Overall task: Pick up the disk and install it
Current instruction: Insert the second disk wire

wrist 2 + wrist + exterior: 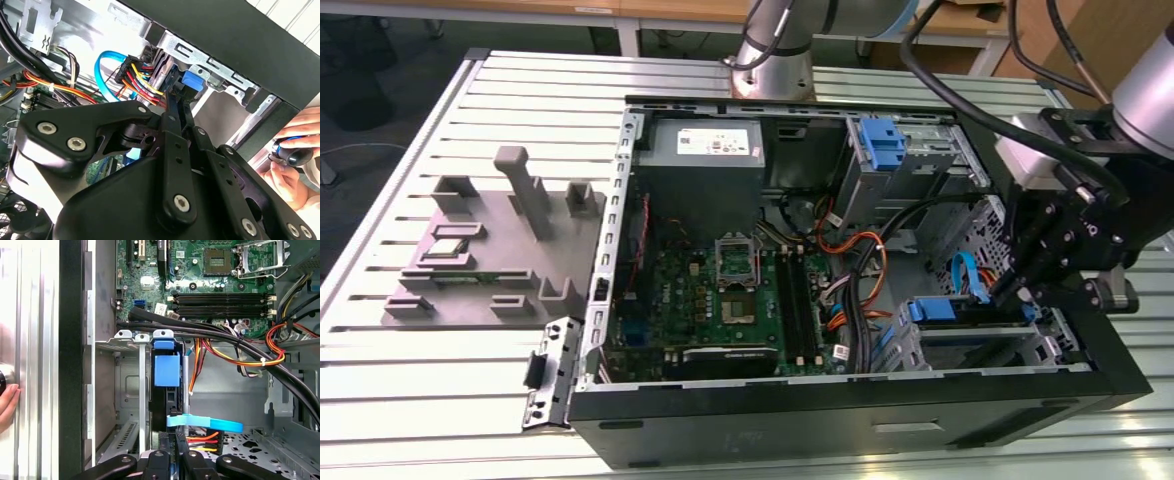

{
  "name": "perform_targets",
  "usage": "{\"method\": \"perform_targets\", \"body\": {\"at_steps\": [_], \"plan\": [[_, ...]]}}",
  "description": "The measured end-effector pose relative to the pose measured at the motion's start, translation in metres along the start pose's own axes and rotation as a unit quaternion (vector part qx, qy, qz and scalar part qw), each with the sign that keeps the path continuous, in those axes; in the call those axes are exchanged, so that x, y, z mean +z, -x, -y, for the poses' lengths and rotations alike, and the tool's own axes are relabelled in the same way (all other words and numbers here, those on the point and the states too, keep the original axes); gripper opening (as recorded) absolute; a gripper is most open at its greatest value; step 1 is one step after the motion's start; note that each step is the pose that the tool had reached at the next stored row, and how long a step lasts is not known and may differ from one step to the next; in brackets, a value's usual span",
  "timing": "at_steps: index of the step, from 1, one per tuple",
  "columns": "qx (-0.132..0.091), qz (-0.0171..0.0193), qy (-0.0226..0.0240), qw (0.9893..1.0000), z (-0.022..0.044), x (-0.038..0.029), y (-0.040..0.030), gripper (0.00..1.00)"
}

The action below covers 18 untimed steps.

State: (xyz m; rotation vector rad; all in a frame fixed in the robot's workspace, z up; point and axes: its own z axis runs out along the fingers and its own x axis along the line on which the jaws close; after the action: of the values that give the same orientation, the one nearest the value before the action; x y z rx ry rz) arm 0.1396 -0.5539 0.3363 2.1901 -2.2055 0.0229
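Note:
The disk (166, 371) stands edge-on in the metal drive cage (125, 390) at the case's front corner, its blue carrier tab facing out. In the exterior view the disk's blue rail (947, 310) lies in that cage at the exterior view's right. My gripper (1007, 290) hangs over the cage. In both wrist views its fingers are drawn close together, with the gripper (179, 437) at the disk's rear end beside a blue flat cable (207, 423). Seen from the second wrist view, the gripper (177, 96) meets the blue tab (192, 82). Whether the fingers pinch anything is hidden.
The open computer case (854, 410) lies on a slatted table (454, 400). Inside are a motherboard (720, 300), a grey power-supply box (700, 140), a bare blue bracket (883, 140) and bundled cables (240, 342). A grey fixture (494, 240) sits at the exterior view's left. A person's hand (295, 160) is beside the case.

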Motion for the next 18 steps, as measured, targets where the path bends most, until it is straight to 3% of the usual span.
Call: {"method": "perform_targets", "body": {"at_steps": [18], "plan": [[0.000,-0.0002,0.0000,1.0000,-0.0018,0.0025,0.0019,0.16]]}}
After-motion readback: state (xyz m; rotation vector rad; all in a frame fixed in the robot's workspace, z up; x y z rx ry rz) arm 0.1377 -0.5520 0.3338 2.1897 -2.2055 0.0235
